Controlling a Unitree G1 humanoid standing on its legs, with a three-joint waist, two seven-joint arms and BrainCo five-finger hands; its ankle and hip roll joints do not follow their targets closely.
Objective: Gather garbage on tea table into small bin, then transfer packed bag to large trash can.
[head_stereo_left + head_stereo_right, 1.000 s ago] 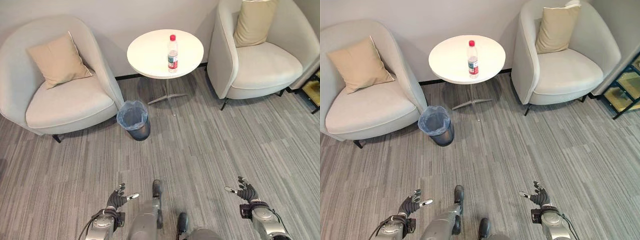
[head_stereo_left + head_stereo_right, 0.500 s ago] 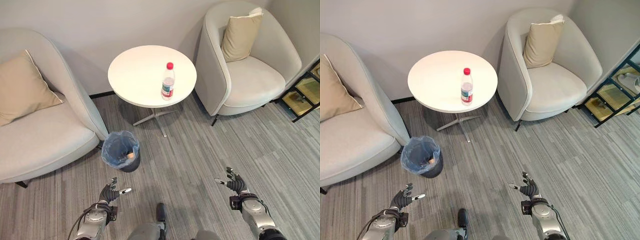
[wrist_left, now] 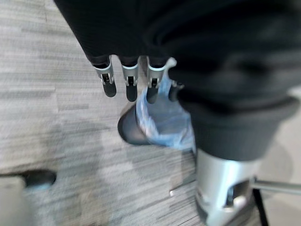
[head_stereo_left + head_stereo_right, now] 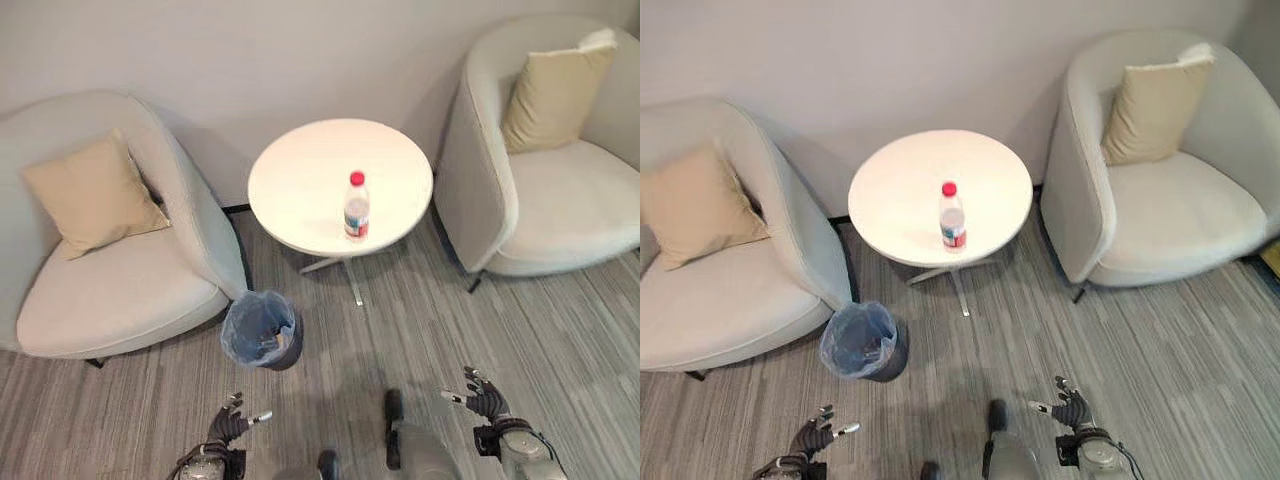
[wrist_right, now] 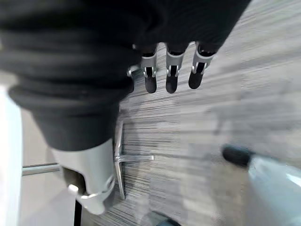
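Observation:
A clear plastic bottle (image 4: 356,207) with a red cap and red label stands upright on the round white tea table (image 4: 300,185). The small dark bin (image 4: 263,330), lined with a blue bag, sits on the carpet left of the table's foot, with some rubbish inside. My left hand (image 4: 229,424) hangs low near the bin, fingers relaxed and empty; the bin's blue bag (image 3: 162,120) lies just past those fingers (image 3: 131,84). My right hand (image 4: 482,402) is low on the right, fingers spread, holding nothing.
A pale armchair (image 4: 120,290) with a tan cushion (image 4: 92,195) stands left of the table, right beside the bin. A second armchair (image 4: 560,200) with a cushion (image 4: 555,95) stands on the right. The table's metal foot (image 5: 123,157) spreads over grey striped carpet.
The camera has swung, so table, bin and chairs sit differently in view. Both hands stay low and open, lower in view than before.

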